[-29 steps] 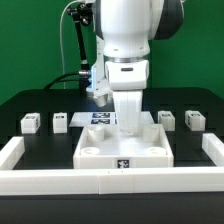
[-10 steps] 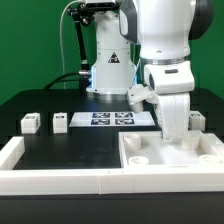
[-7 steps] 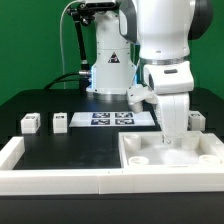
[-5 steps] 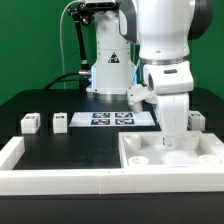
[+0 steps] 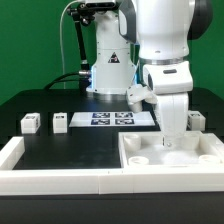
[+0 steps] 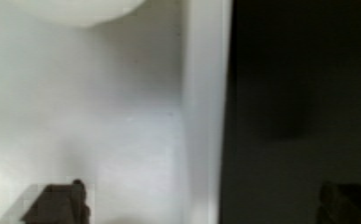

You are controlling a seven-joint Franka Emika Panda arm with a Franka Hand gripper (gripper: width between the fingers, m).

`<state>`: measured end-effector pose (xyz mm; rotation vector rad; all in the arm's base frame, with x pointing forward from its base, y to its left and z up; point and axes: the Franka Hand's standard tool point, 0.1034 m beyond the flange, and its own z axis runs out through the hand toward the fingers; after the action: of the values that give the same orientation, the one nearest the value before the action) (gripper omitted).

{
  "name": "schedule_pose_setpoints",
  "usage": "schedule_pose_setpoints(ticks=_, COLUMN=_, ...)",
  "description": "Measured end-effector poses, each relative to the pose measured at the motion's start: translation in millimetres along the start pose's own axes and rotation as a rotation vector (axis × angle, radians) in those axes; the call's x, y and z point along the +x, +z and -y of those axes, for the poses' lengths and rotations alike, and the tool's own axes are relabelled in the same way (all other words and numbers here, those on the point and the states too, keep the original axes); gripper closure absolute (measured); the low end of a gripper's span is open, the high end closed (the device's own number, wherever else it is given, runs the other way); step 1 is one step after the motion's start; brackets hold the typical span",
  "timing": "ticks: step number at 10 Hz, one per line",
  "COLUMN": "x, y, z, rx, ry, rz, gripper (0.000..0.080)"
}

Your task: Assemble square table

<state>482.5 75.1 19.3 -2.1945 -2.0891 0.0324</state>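
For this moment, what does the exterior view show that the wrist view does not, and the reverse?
Only the exterior view: loose leg posts, the marker board, the low white wall and the arm's body. Only the wrist view: the pincer from close up, jaws wide apart on either side of a white edge, clamping nothing. Both: the square table slab, white against dark ground.

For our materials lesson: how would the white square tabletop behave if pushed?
The square tabletop looks like thick moulded plastic: probably stiff. Flat and wide, it should slide, not tip. It seems to butt the white wall, so pushing that way likely jams.
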Motion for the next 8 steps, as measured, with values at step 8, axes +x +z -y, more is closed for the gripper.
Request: schedule_pose_setpoints(ticks=8, x=15.8, y=-38.6, z=22.8, rx=-0.059, ry=0.401, rz=0.013, gripper=0.0150)
